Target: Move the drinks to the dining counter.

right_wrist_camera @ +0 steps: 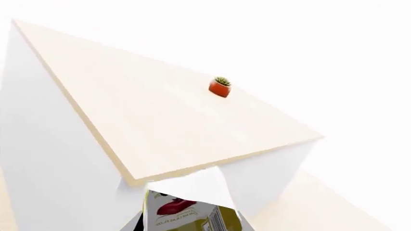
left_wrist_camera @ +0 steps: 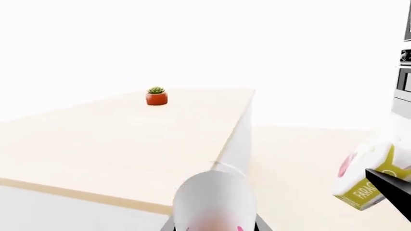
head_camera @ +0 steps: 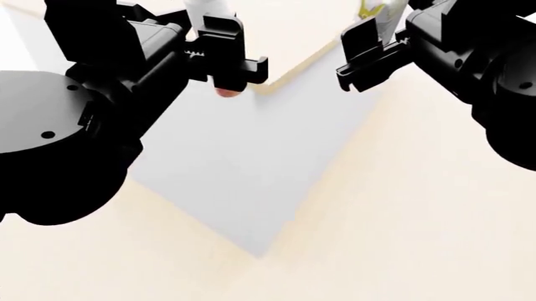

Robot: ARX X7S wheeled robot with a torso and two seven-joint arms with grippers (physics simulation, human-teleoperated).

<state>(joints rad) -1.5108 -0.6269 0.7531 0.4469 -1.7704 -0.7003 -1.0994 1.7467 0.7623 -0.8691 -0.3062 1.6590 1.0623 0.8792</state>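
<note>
My left gripper [left_wrist_camera: 215, 227] is shut on the slim white bottle with a pink label [left_wrist_camera: 215, 199]. In the head view that bottle [head_camera: 225, 91] hangs just off the sharp corner of the dining counter [head_camera: 293, 37]. The white and yellow-green carton [right_wrist_camera: 186, 209] sits in my shut right gripper [right_wrist_camera: 186, 225]. It also shows in the left wrist view, where the carton [left_wrist_camera: 366, 178] is beside the counter's white side. In the head view the right gripper [head_camera: 377, 37] holds the carton [head_camera: 378, 11] over the counter's edge. The light-wood counter top [left_wrist_camera: 128, 139] [right_wrist_camera: 160, 110] lies ahead of both grippers.
A small green plant in a red pot [left_wrist_camera: 156, 96] [right_wrist_camera: 220, 87] stands far back on the counter. White counter sides [head_camera: 251, 163] drop to a beige floor [head_camera: 402, 238]. Dark appliance fronts [left_wrist_camera: 404, 72] show at the edge of the left wrist view.
</note>
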